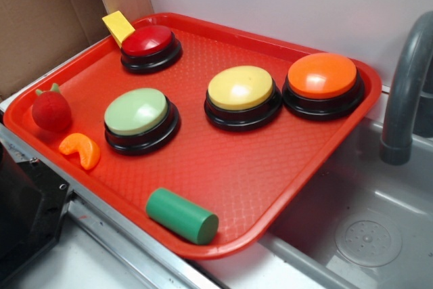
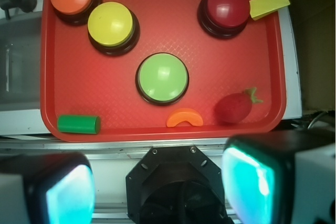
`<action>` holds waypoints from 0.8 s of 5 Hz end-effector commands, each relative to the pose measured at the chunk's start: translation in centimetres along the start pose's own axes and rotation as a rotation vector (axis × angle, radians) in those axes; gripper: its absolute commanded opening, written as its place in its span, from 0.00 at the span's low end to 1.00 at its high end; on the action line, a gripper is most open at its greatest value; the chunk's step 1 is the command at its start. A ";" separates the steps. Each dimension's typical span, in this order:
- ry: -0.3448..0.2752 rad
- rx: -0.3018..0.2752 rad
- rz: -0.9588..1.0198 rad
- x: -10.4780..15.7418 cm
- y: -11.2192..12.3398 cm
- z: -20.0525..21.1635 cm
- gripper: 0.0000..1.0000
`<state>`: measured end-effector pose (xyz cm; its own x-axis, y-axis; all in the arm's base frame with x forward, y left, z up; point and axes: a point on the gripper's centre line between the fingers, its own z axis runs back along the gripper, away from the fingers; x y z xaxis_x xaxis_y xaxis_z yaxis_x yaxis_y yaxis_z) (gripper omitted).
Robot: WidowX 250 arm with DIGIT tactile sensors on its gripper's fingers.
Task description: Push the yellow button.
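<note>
While the fingers (image 2: 160, 187) hang apart above the near rim of the red tray (image 1: 223, 167), holding nothing, the yellow button (image 1: 241, 89) sits untouched toward the tray's far right. Just right of it stands the orange button (image 1: 323, 76); the light green button (image 1: 136, 112) is to its left and nearer, and the red button (image 1: 147, 40) is at the far left corner with a yellow wedge (image 1: 118, 26) against it. A toy strawberry (image 1: 51, 110), an orange slice (image 1: 81, 150) and a green cylinder (image 1: 181, 216) lie along the near edge.
</note>
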<state>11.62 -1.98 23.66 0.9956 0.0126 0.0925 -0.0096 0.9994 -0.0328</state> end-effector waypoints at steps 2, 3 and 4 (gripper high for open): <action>0.104 -0.081 -0.203 4.7 -2.7 -3.6 1.00; 0.084 0.073 -0.214 9.3 -4.8 -5.6 1.00; 0.056 0.154 -0.135 11.1 -5.9 -9.6 1.00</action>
<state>23.25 -8.26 14.56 0.9931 -0.1169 -0.0021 0.1161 0.9841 0.1341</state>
